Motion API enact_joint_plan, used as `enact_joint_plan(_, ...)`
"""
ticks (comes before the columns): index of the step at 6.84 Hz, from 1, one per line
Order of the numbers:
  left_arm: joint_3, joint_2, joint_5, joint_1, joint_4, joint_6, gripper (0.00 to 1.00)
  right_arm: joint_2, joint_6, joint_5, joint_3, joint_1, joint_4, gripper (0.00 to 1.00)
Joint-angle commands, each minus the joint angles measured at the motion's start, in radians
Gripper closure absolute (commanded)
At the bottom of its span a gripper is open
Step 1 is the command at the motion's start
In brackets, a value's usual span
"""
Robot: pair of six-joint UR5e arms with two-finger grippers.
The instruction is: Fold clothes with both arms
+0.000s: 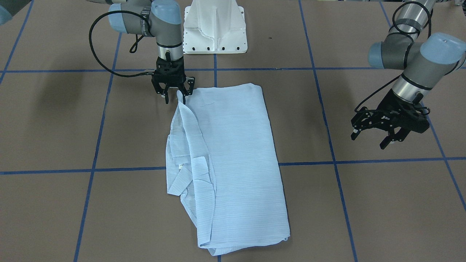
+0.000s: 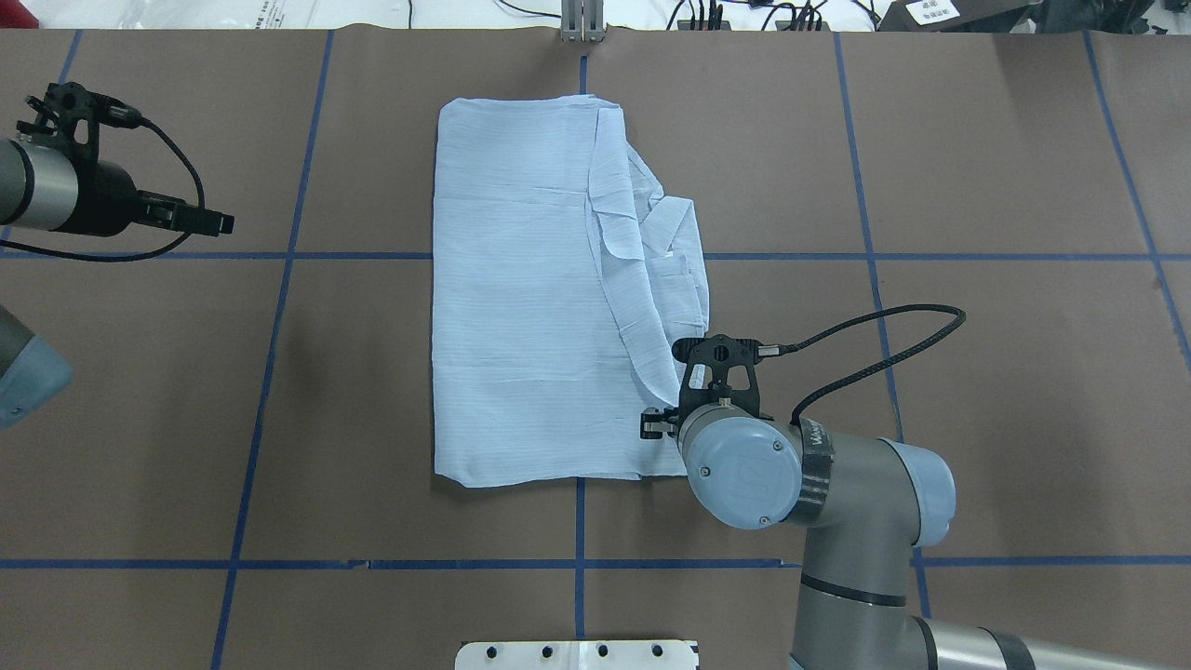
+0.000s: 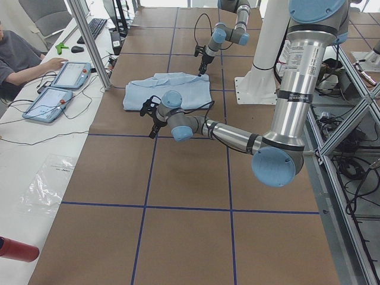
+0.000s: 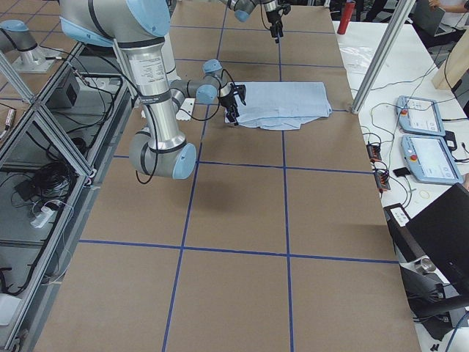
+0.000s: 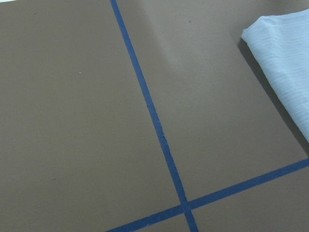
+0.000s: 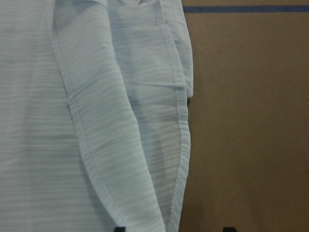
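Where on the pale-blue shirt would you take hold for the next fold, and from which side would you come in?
Grip the shirt at the loose sleeve edge along the robot's right, near the corner closest to the robot, coming down from above. The layers there lie ruffled and lifted, likely easier to pinch than the flat middle. The right claw already hangs open there; the left claw is off to the side.

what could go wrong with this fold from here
The right gripper hangs open at the shirt corner nearest the robot, fingers straddling a thin edge; it may pinch only one layer, so the folded stack could peel apart. The left gripper is open, away from the cloth; a one-sided lift would likely skew the fold.
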State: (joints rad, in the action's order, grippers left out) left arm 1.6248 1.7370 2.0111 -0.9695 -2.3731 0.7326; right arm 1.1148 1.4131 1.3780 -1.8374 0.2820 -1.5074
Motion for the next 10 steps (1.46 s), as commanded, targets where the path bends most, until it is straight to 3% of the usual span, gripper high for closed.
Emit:
enact_joint_plan(1,0.001,-0.001,0.0,0.0,-0.002,0.001,0.0,-0.084,-0.013,-0.002,0.071,0.017,-0.001,0.0)
enact_joint_plan(2,0.001,-0.002,0.0,0.0,-0.002,0.001,0.0,-0.136,-0.079,0.001,0.133,0.017,-0.008,0.0)
enact_joint_plan(5,0.001,-0.005,0.0,0.0,-0.002,0.001,0.0,-0.132,-0.385,0.006,0.135,0.02,-0.054,0.0)
enact_joint_plan(10,0.0,-0.005,0.0,0.0,-0.002,-0.001,0.0,-0.122,-0.531,0.003,0.139,0.061,-0.1,0.0)
